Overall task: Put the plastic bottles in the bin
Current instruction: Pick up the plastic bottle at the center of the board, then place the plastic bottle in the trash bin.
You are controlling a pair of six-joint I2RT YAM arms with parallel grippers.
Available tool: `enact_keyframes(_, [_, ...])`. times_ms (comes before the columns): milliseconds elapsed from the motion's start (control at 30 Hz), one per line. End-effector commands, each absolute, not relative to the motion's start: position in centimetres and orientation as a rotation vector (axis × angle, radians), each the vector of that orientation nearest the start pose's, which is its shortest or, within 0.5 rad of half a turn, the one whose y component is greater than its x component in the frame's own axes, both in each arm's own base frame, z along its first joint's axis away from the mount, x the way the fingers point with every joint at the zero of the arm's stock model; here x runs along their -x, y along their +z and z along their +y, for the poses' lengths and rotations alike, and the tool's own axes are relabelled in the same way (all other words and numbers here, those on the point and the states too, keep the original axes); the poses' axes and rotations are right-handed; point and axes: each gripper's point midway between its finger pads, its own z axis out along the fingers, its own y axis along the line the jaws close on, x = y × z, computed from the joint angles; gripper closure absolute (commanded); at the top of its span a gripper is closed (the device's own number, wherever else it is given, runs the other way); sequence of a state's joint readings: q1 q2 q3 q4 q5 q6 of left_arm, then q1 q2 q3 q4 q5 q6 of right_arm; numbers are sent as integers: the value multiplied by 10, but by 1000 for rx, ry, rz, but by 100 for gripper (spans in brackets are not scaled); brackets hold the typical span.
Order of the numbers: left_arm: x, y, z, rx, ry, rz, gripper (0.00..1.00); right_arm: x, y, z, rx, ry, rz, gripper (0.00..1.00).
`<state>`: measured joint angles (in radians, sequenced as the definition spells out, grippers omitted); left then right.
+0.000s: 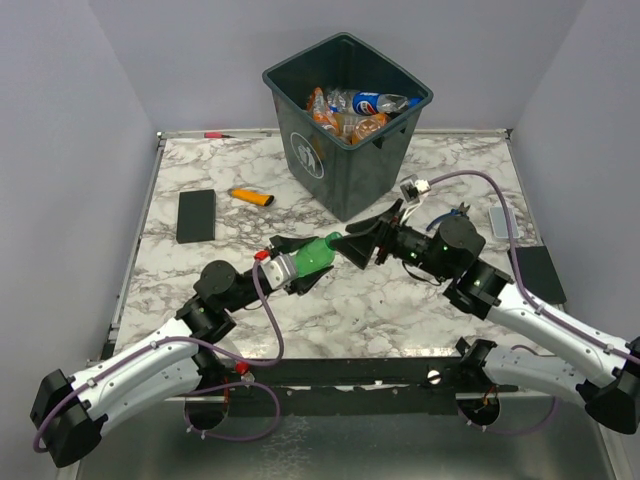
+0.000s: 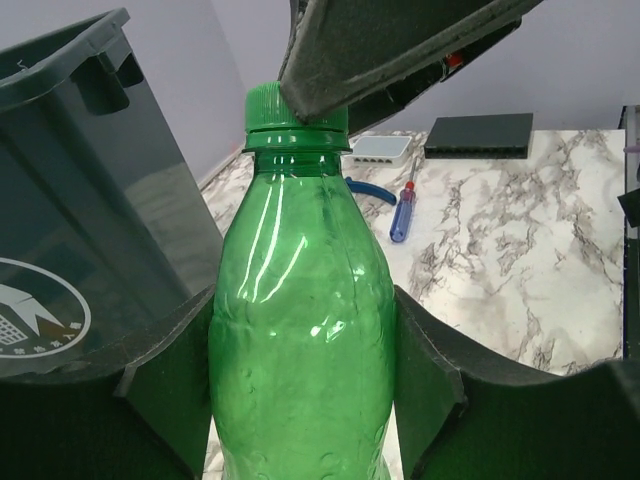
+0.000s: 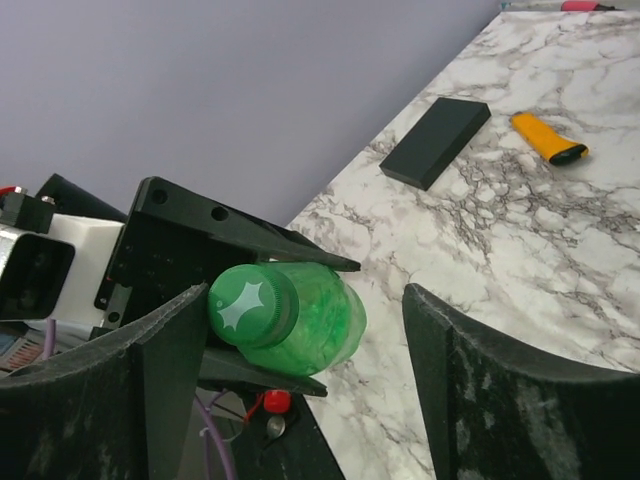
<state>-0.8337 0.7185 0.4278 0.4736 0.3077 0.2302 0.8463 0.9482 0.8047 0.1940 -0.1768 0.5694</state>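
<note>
Above the middle of the marble table (image 1: pixel 420 300), on the near side of the bin (image 1: pixel 350 175), the left gripper (image 1: pixel 303 264) has its fingers clamped on the body of a green bottle (image 1: pixel 320 251), cap pointing right. The right gripper (image 1: pixel 362 241) faces it, fingers spread wide either side of the cap, gripping nothing. Several bottles (image 1: pixel 352 108) already lie heaped in the bin. I see no other bottle on the tabletop, only other things, such as an orange lighter (image 1: pixel 252 197) and a black pad (image 1: pixel 196 216) at the left and a white hub and a black box at the right, so this green one looks like the last to go in.
</note>
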Motion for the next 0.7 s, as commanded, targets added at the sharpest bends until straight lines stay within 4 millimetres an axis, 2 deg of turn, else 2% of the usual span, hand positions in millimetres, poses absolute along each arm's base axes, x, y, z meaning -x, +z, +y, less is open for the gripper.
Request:
enact_keyframes(0, [-184,280,-266,-930,-697,1067,87,-203,345,318,371,1292,1570,27])
enact_keyframes(100, [-184,281,-266,-925,-690,1066,87,-202,344,325,379,1316,1572,41])
enact_keyframes(167, [-184,281,-265,-922,-685,1065,87,-202,342,328,381,1321,1576,46])
enact_keyframes(333, [-185,282,-264,-914,-680,1065,87,-200,338,335,402,1339,1596,41])
enact_keyframes(400, [-185,282,-263,-909,-678,1068,86,-201,334,336,401,1335,1609,44])
enact_keyframes(467, [-186,282,-263,-903,-674,1072,86,-202,329,336,396,1328,1622,52])
enact_keyframes(600, [-188,283,-262,-892,-669,1077,83,-200,325,336,404,1326,1636,75])
enact_keyframes(633, [-189,283,-261,-884,-667,1082,77,-199,324,336,410,1327,1639,81])
enact_keyframes(667, [-190,283,-261,-875,-666,1089,72,-198,324,335,410,1328,1640,92])
